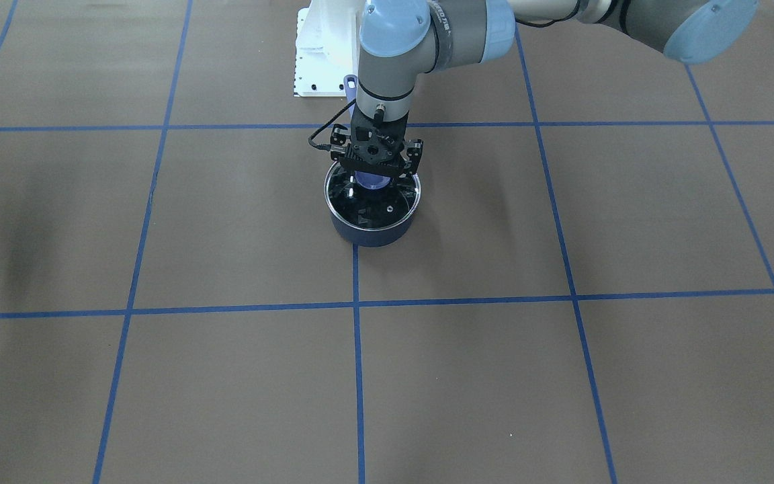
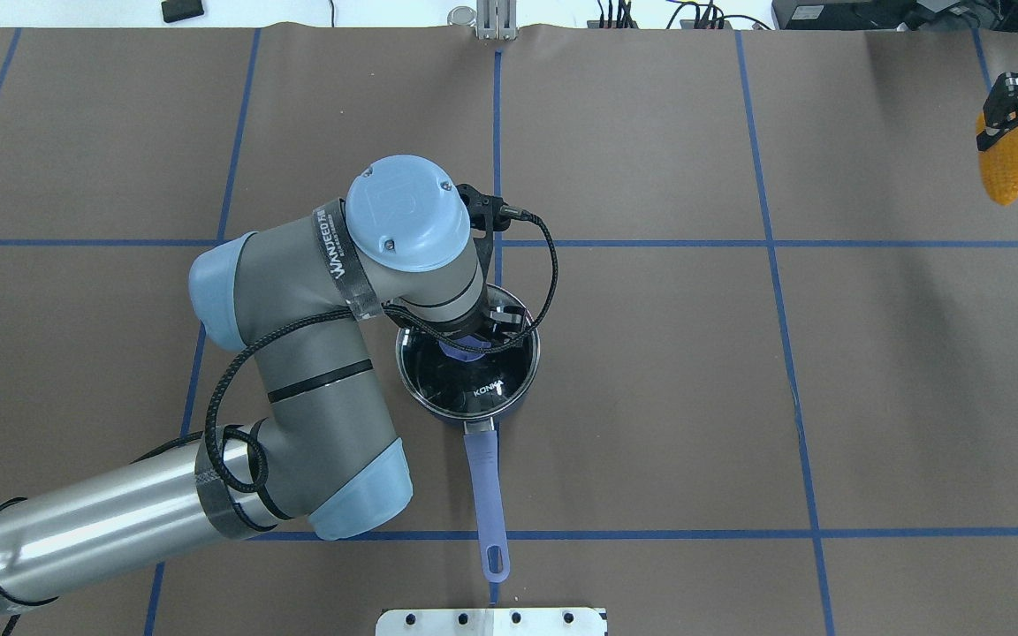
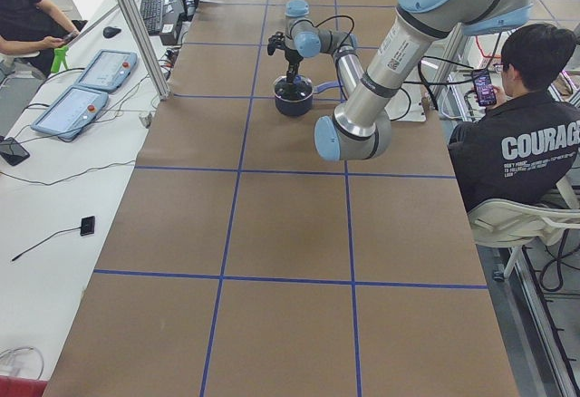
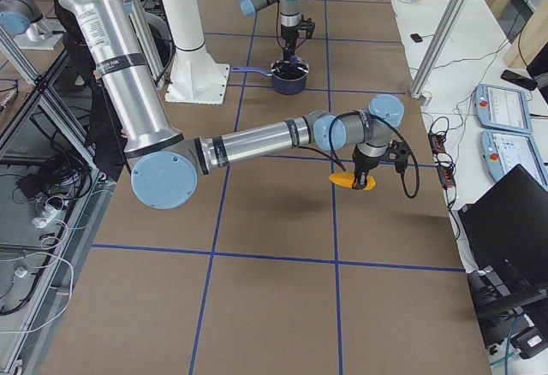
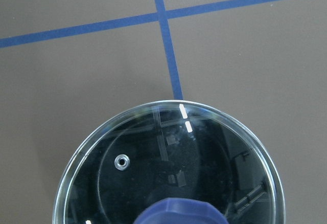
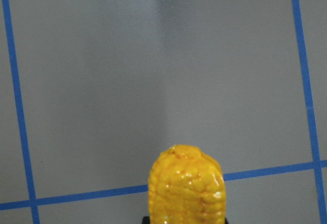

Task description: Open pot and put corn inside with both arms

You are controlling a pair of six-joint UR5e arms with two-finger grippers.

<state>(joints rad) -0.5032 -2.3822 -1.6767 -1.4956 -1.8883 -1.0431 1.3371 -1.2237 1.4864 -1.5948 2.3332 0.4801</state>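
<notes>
The dark-blue pot (image 1: 367, 235) stands at the table's middle, its long handle (image 2: 484, 495) pointing toward the robot's base. The clear glass lid (image 5: 153, 168) lies on it, with a blue knob (image 1: 370, 180) in its middle. My left gripper (image 1: 375, 171) points straight down over the lid. Its jaws look open, one on each side of the knob. My right gripper (image 2: 1013, 110) is shut on the yellow-orange corn (image 2: 1002, 168). It holds the corn above the table, far off to the right of the pot. The corn's tip fills the bottom of the right wrist view (image 6: 186, 188).
The white base plate (image 2: 491, 621) lies just beyond the handle's end. Blue tape lines (image 1: 357, 349) divide the brown table. People sit at both long sides of the table in the exterior left view (image 3: 530, 134). Tablets (image 3: 68, 111) lie on the side bench.
</notes>
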